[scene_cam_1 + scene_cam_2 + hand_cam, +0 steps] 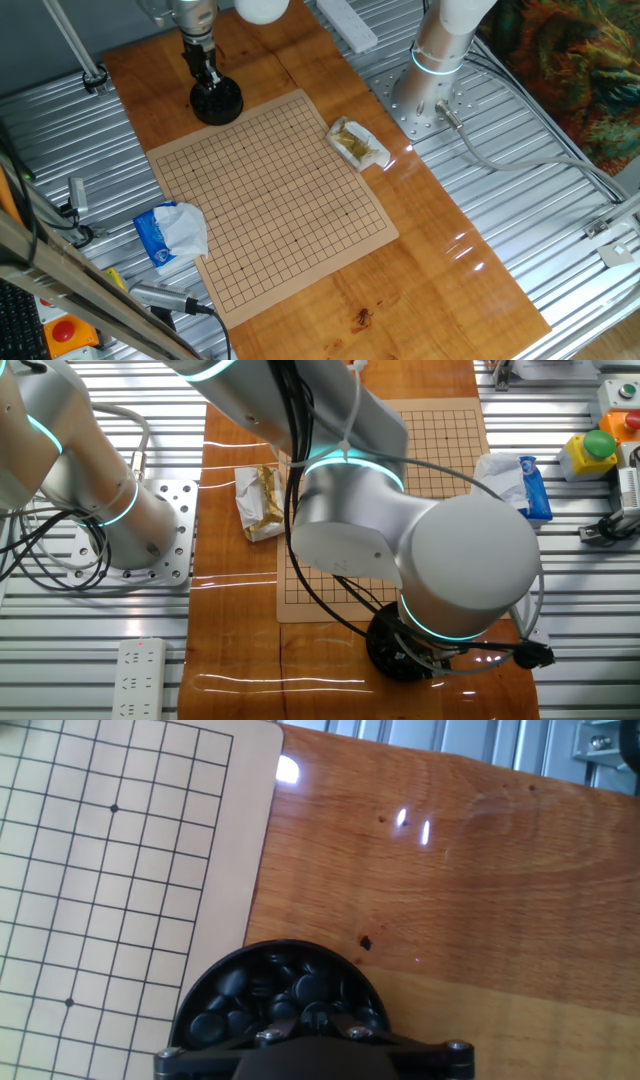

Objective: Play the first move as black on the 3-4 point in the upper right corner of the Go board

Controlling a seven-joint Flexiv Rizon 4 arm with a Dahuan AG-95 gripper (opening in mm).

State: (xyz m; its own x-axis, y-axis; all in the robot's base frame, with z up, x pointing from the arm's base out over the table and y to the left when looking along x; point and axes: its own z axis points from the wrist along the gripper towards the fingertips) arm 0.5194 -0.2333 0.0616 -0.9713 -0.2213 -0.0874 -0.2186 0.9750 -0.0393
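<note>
- Hand (207, 80): held over the bowl (217, 101), its tips well above the heap of black stones (280, 995). This placing fits the opening step of the task, fetching one stone before any move on the board. Neither how far the fingers are spread nor whether a stone is between them can be told; in the hand view the hand's own body covers them.
- Bowl: a round black dish on the bare wood of the worktop (420, 260), just off the middle of one edge of the Go board (270, 200) and not on the grid. Standing there, it leaves every crossing free. It holds many glossy black stones, heaped close together.
- Go board: lies flat on the worktop, no stone on any crossing that shows, so the first move is judged not yet played.
- 3-4 point (141, 789): judged to be a crossing in the upper right corner of the board, next to the corner star dot (114, 809); which of the two such crossings counts cannot be told. It is bare.
- Crumpled yellow wrapper (358, 144): beside the board, on an edge running away from the bowl.
- Blue-and-white tissue pack (170, 233): beside the opposite board edge, apart from the bowl.
</note>
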